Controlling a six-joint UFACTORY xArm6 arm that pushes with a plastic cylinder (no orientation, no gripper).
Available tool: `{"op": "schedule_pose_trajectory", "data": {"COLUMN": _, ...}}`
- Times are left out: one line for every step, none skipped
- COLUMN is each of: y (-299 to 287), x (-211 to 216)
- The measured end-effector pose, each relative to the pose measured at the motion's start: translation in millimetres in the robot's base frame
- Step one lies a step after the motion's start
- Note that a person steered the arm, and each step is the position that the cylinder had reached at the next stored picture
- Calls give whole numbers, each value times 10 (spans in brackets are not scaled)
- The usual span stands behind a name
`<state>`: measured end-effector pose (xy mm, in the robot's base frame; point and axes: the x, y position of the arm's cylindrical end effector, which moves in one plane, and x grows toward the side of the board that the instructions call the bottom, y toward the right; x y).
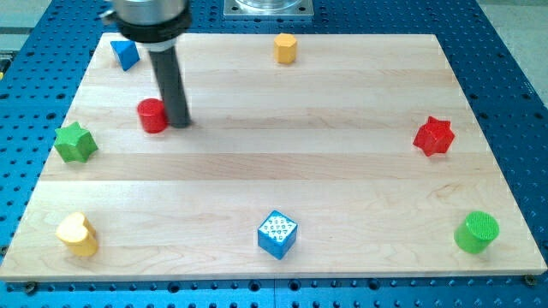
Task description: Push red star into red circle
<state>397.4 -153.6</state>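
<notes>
The red star lies near the board's right edge, at mid height. The red circle lies far across the board at the upper left. My tip rests on the board right beside the red circle, on its right side, touching or nearly touching it. The dark rod rises from there to the view's top. The red star is far to the right of my tip.
A blue triangle sits at the top left, a yellow hexagon at top centre, a green star at the left edge, a yellow heart at bottom left, a blue cube at bottom centre, a green cylinder at bottom right.
</notes>
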Motion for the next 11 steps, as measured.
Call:
{"op": "schedule_pose_trajectory", "data": {"y": -391, "x": -93}}
{"op": "schedule_pose_trajectory", "data": {"y": -354, "x": -326}}
{"op": "schedule_pose_trajectory", "data": {"y": -794, "x": -250}}
{"op": "schedule_pose_trajectory", "data": {"y": -942, "x": -144}}
{"op": "schedule_pose_trajectory", "data": {"y": -117, "x": -178}}
{"op": "schedule_pose_trajectory", "data": {"y": 970, "x": -178}}
{"op": "schedule_pose_trajectory", "data": {"y": 1960, "x": -179}}
{"op": "schedule_pose_trajectory", "data": {"y": 2960, "x": -214}}
{"op": "schedule_pose_trajectory", "data": {"y": 3582, "x": -213}}
{"op": "schedule_pose_trajectory", "data": {"y": 4303, "x": -213}}
{"op": "schedule_pose_trajectory", "data": {"y": 4630, "x": -123}}
